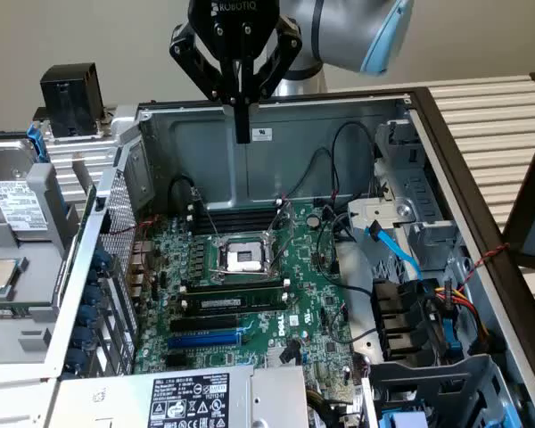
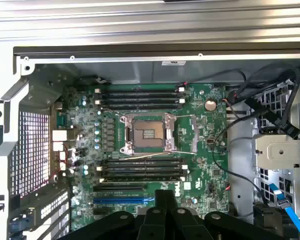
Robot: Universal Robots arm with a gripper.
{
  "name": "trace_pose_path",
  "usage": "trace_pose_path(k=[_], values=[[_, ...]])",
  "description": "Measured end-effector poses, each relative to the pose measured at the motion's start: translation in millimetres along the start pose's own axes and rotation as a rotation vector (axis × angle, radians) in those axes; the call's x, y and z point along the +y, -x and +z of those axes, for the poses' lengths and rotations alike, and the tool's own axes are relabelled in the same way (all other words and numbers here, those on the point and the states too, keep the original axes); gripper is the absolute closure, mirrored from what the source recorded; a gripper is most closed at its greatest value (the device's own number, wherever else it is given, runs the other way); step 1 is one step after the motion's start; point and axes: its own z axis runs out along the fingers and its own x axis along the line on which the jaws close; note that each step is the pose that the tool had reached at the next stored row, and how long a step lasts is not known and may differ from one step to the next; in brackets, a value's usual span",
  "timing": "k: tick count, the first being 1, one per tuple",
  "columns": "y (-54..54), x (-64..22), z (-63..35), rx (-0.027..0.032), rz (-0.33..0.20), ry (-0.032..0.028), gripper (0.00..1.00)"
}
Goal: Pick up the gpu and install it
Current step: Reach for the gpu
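Note:
My gripper (image 1: 242,134) hangs above the motherboard in an open computer case (image 1: 339,116), fingers pressed together with nothing between them. In the wrist view the shut fingers (image 2: 165,200) point down over the green motherboard (image 2: 200,150). The board (image 1: 312,294) lies flat in the case, with an empty processor socket (image 1: 245,259) in its middle and a blue expansion slot (image 1: 205,339) nearer the front. That slot (image 2: 122,200) lies just left of the fingertips in the wrist view. The gpu is out of view.
A power supply (image 1: 187,397) sits at the case's front. On the exterior view's right is a drive cage with blue and black cables (image 1: 419,312). A grey labelled hard drive (image 1: 18,207) and a black block (image 1: 69,86) lie outside the case, on that view's left.

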Motion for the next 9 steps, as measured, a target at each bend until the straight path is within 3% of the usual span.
trace_pose_path(k=[9], values=[[0.0, 0.0, 0.0, 0.0, 0.0, 0.0, 0.89]])
